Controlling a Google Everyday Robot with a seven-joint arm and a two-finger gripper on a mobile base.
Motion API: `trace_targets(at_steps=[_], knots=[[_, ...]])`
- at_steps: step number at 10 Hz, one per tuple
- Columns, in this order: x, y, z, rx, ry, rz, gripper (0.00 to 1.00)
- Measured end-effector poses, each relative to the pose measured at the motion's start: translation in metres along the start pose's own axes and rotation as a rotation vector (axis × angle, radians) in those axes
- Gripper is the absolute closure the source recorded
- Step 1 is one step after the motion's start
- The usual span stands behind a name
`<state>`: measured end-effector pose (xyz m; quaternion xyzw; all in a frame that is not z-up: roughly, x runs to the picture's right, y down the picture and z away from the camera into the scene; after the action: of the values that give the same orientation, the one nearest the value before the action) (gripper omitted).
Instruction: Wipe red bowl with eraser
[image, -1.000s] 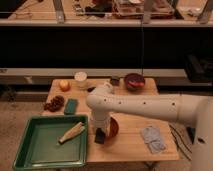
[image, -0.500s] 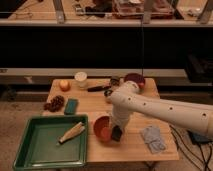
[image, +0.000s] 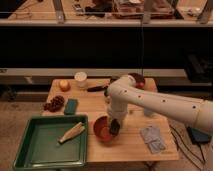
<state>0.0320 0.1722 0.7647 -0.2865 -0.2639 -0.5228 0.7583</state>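
The red bowl (image: 103, 130) is a round, shallow dish, orange-red with a smooth, darker inside, and it sits on the wooden table (image: 132, 142) near the front edge, just beside the right wall of the green tray (image: 30, 155). At the bowl's right rim hangs the gripper (image: 114, 127), a dark shape reaching down into or against the bowl; the eraser cannot be made out apart from it, and the gripper is closed, but whether it has hold of anything cannot be told.

The white arm (image: 150, 102) comes in from the right edge of the view as a thick, pale tube, runs leftward over the table's right half, bends at a rounded joint (image: 118, 92) above the middle of the table and then drops almost straight down to the gripper.

In the tray lies a pale, elongated thing like a corn husk (image: 71, 132). A teal-green block (image: 71, 106) rests near the table's left edge, with a dark reddish cluster (image: 54, 103) just beside it. At the back edge stand an orange fruit (image: 64, 85) and a white cup (image: 80, 79), and a maroon bowl (image: 138, 79) shows behind the arm toward the back right corner. A crumpled grey cloth (image: 152, 138) lies near the front right corner.
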Motion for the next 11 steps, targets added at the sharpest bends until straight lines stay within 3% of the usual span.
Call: trace_targets(at_steps=[1,4,6,8,11], knots=[[-0.002,-0.015,0.002,-0.003,-0.005,-0.014,1.0],[-0.02,-0.089,0.012,-0.018,-0.022,-0.107,1.0],[-0.041,-0.114,0.019,-0.034,-0.028,-0.171,1.0],[-0.054,-0.117,0.021,-0.044,-0.029,-0.176,1.0],[-0.063,-0.089,0.019,-0.036,-0.027,-0.14,1.0]])
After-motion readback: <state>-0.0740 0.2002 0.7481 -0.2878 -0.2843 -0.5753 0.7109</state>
